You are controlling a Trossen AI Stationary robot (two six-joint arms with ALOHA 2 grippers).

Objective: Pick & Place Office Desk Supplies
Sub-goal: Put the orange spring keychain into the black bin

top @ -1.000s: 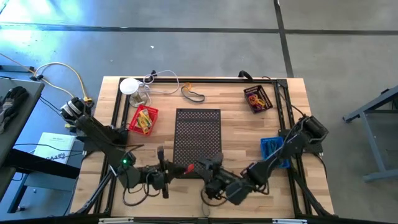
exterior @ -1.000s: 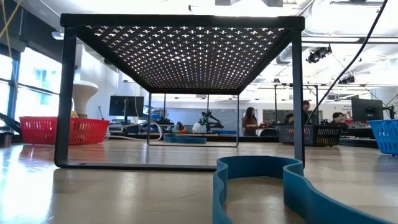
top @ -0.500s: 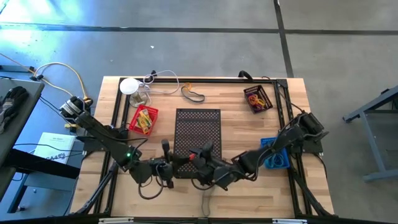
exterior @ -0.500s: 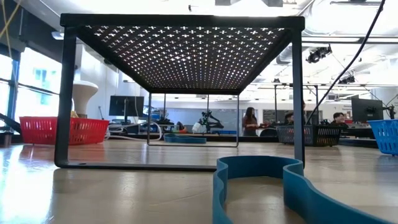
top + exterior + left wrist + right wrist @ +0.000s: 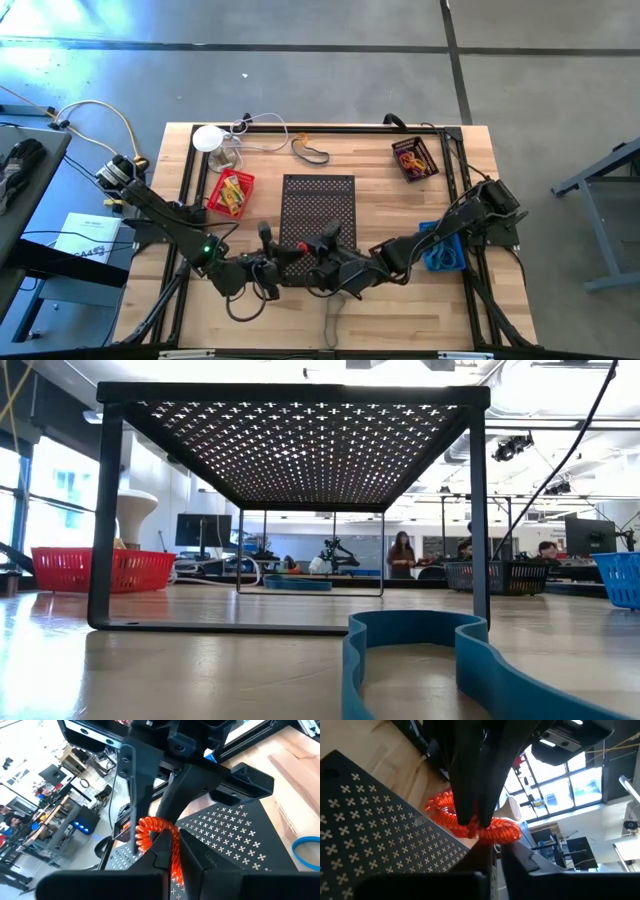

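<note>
- Perforated stand (image 5: pixel 318 215) at table centre, with both grippers meeting just off its near edge.
- Left gripper (image 5: pixel 275 264) and right gripper (image 5: pixel 312 262) on either side of a coiled loop (image 5: pixel 303 246), apparently pinched by both.
- Basket (image 5: pixel 230 192) left of stand.
- Bin (image 5: pixel 441 246) right, under right arm.
- Tray (image 5: pixel 415 158) far right.
- Band (image 5: pixel 311 151) behind stand.
- Disc (image 5: pixel 207 138) at far left corner.

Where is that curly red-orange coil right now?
The red-orange coil sits pinched between the left gripper and the right gripper, above the near edge of the black perforated metal stand.
</note>
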